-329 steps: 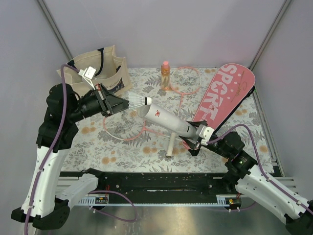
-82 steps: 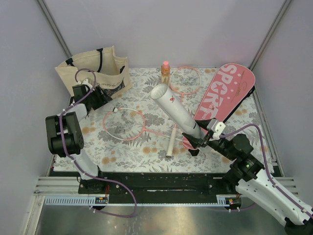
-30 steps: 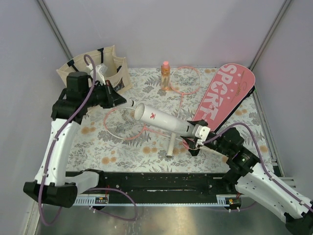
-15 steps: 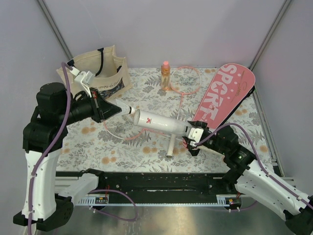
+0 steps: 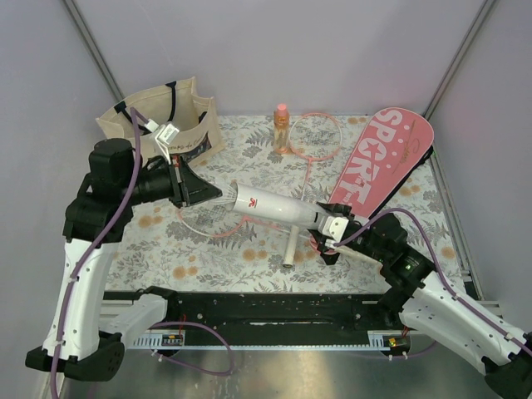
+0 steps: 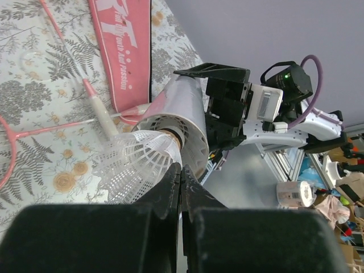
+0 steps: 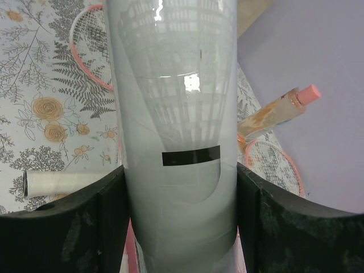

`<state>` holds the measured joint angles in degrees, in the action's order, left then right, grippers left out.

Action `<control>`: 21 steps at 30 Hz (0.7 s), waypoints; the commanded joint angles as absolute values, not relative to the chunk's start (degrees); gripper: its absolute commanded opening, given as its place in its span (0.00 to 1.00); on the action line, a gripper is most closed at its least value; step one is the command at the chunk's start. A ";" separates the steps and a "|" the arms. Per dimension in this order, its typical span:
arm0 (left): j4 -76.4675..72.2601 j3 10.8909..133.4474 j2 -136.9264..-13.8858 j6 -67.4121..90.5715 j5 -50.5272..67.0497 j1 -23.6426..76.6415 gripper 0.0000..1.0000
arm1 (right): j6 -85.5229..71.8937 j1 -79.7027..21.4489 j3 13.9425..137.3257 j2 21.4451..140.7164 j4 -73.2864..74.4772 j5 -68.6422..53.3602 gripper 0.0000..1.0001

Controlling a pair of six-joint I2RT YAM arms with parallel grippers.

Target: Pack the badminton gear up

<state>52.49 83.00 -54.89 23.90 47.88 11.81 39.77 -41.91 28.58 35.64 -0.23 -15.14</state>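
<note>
A floral-patterned table (image 5: 166, 249) carries everything. At its far right lies the pink racket-shaped cover (image 5: 386, 162) lettered "SPORT", flat and slanting from the far right corner toward the right arm. In the far left corner stands the beige tote bag (image 5: 195, 123) with black straps, upright. The long white tube (image 5: 274, 206) is off the table, lying nearly level across the middle, its open mouth toward the left arm. Its other end sits between the fingers of the right gripper (image 7: 181, 227), which are spread wide with one on each side of the tube and pressed against its wall. Under the tube lies one pink-framed racket (image 5: 208, 218), its white handle pointing toward the right arm. The second racket (image 5: 314, 135) rests at the far edge, its head just beside the orange bottle (image 5: 282, 129) with the pink cap, which stands upright. Smallest is a white shuttlecock (image 6: 136, 165) at the tube's mouth, nose turned into the opening and skirt toward the left arm. The left gripper (image 6: 181, 170) has its fingers squeezed fully together, the tips meeting on the rim of that skirt, directly in line with the tube's opening.
</note>
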 commanded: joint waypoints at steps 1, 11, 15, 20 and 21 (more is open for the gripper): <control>43.08 80.51 -54.67 28.47 52.12 12.74 0.00 | 38.41 -42.01 31.02 35.68 -7.12 -17.23 0.42; 34.81 74.01 -55.11 33.49 52.21 17.75 0.00 | 36.74 -42.01 31.02 37.52 -11.95 -20.56 0.41; 34.80 71.99 -54.49 33.31 50.98 19.16 0.00 | 36.21 -42.01 31.99 39.02 -12.22 -20.13 0.41; 33.84 70.14 -54.23 33.57 50.80 19.86 0.00 | 34.90 -41.92 31.11 39.81 -14.15 -20.74 0.41; 33.75 70.22 -54.14 33.31 50.80 19.95 0.00 | 34.72 -42.01 30.85 40.08 -14.41 -20.92 0.41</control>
